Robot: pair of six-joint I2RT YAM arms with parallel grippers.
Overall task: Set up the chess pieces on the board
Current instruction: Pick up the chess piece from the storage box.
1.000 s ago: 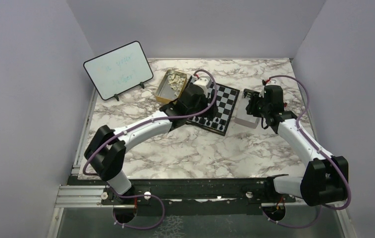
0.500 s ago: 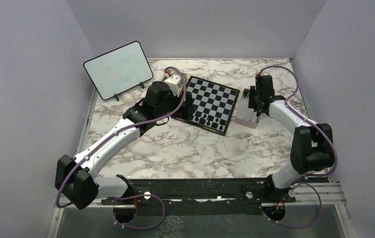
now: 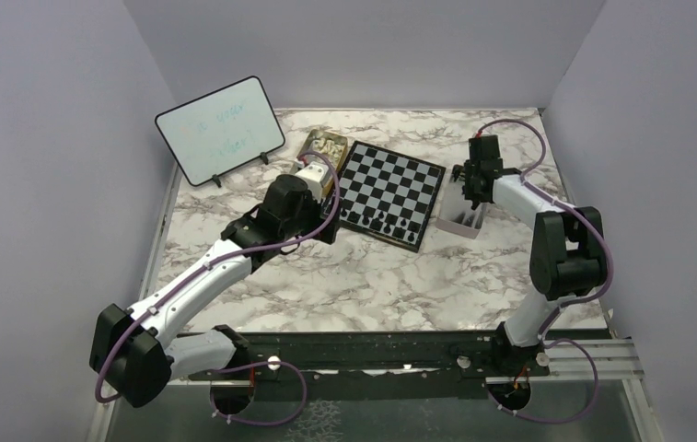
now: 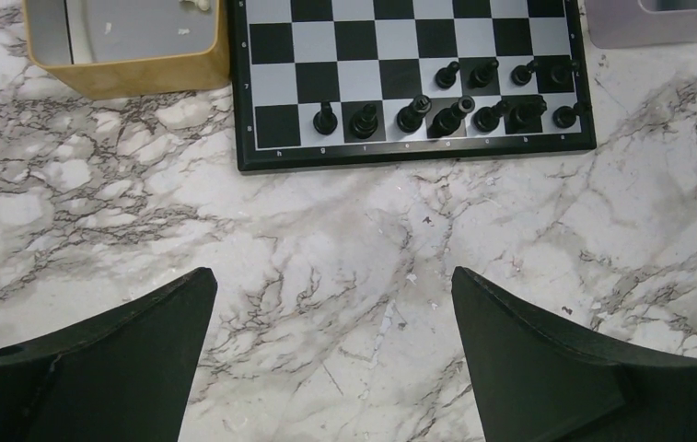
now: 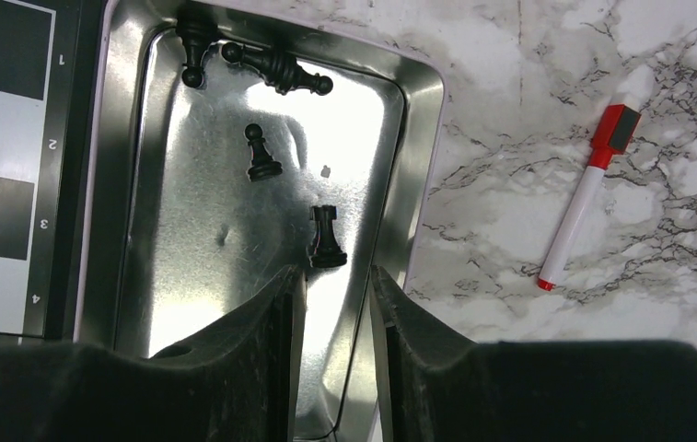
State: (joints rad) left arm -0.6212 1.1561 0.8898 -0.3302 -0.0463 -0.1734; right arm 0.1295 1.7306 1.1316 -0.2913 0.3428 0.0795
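The board (image 3: 390,187) lies mid-table, with several black chess pieces (image 4: 412,115) standing on its two near rows. My left gripper (image 4: 333,276) hangs wide open over bare marble just in front of the board's near edge, holding nothing. My right gripper (image 5: 335,272) reaches down into a silver tin (image 5: 413,138) to the right of the board. Its jaws stand a narrow gap apart with nothing between them. A black rook (image 5: 326,238) lies on its side just beyond the fingertips. A black pawn (image 5: 260,157) and two more black pieces (image 5: 275,66) are further in.
A gold tin (image 3: 312,170) with cream-white pieces (image 3: 328,145) sits at the board's left edge. A white dry-erase board (image 3: 220,129) stands at the back left. A red-capped marker (image 5: 588,193) lies on the marble right of the silver tin.
My left arm has pulled back off the board toward the near left and its jaws have opened wide. My right gripper has dropped into the silver tin and its jaws have narrowed.
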